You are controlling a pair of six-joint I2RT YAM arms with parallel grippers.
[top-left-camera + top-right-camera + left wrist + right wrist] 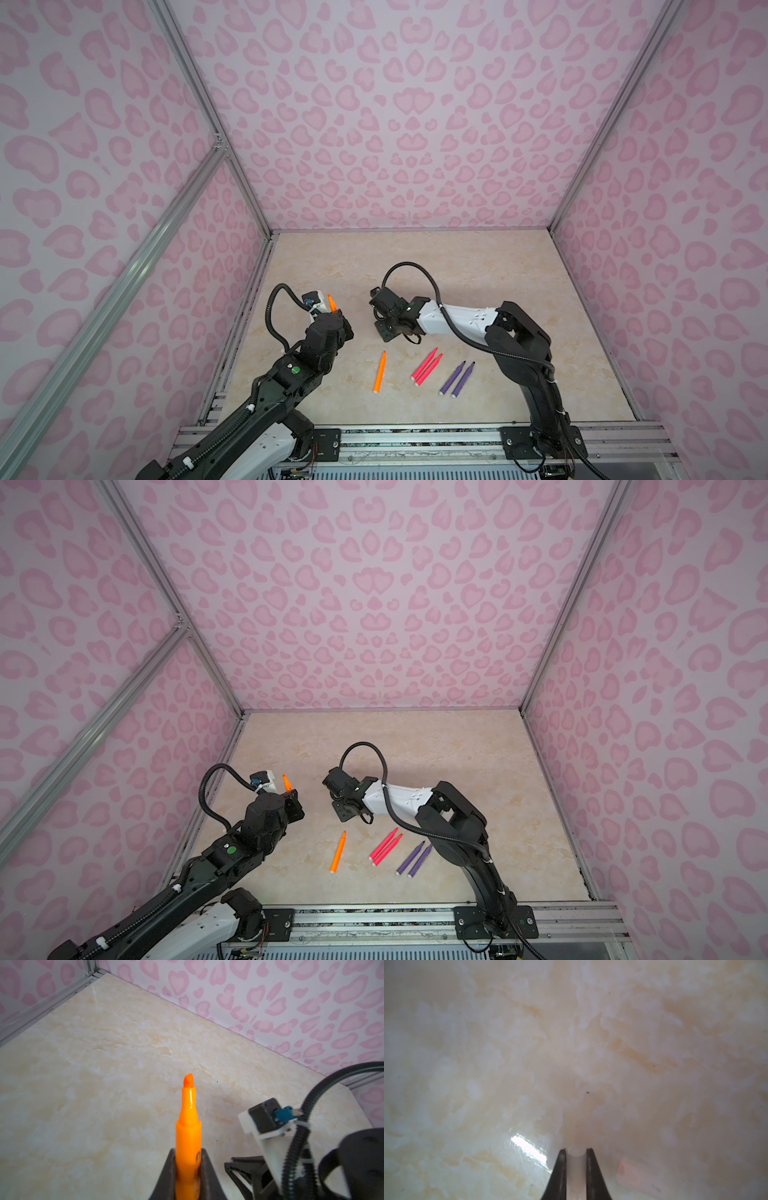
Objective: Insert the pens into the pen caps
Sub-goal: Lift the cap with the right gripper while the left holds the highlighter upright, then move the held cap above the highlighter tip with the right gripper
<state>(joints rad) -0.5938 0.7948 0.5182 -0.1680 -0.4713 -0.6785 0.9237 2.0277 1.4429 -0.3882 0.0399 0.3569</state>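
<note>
Pink walls (415, 124) printed with heart-like spots stand around you, and below them lies the beige marbled desk (457, 266). Your left pincer (188, 1154) hangs above the desk, clenched on an orange marker pen (188, 1126). The pen sticks out of the jaws with its bare chisel tip pointing away from the pincer. Your right pincer (576, 1152) points down, close over the desk, and is clamped on a small clear plastic cap (575, 1167), which sits between the two fingers with its round end showing.

In both top views, five loose pens lie on the arm-base side of the right pincer, all apart from it. A second orange pen (380, 372) lies toward the left pincer's side. A pair of pink-red pens (427, 368) lies side by side, just right of that orange pen. A pair of purple pens (457, 379) lies side by side, farther out under your right arm.

Just beside the right pincer, a faint pinkish translucent tube (633, 1176) lies on the desk, too blurred to tell more.
</note>
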